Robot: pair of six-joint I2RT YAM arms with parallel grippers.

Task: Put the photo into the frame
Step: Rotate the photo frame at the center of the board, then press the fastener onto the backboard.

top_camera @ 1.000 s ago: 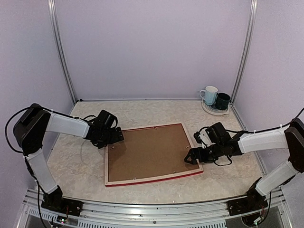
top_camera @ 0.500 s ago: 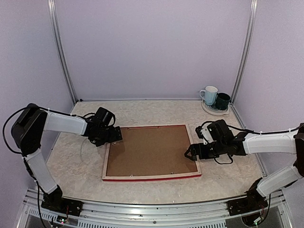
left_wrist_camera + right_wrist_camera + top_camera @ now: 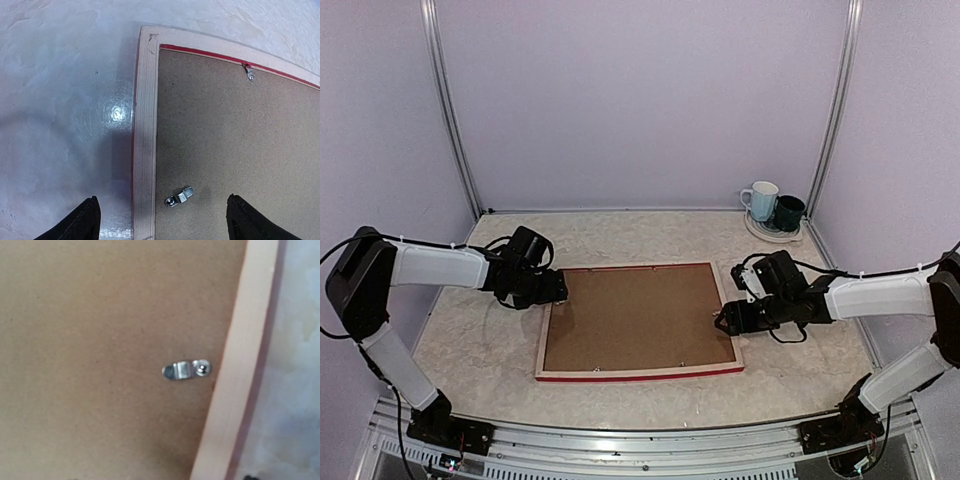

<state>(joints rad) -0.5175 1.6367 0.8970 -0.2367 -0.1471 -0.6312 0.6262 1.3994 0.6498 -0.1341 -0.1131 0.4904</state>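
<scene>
No photo in any view (perhaps under the brown backing board, cannot tell); frame face-down at the centre of the overhead picture, pale rails up, board seated inside it on the table. Probably a matter of working the small metal clips at the board's edge: nudge each tab sideways by its free end, lightly, without shoving the frame askew. Left gripper spread wide and empty over the upper-left corner, straddling the rail; right gripper low at the right rail, jaws partly open.
</scene>
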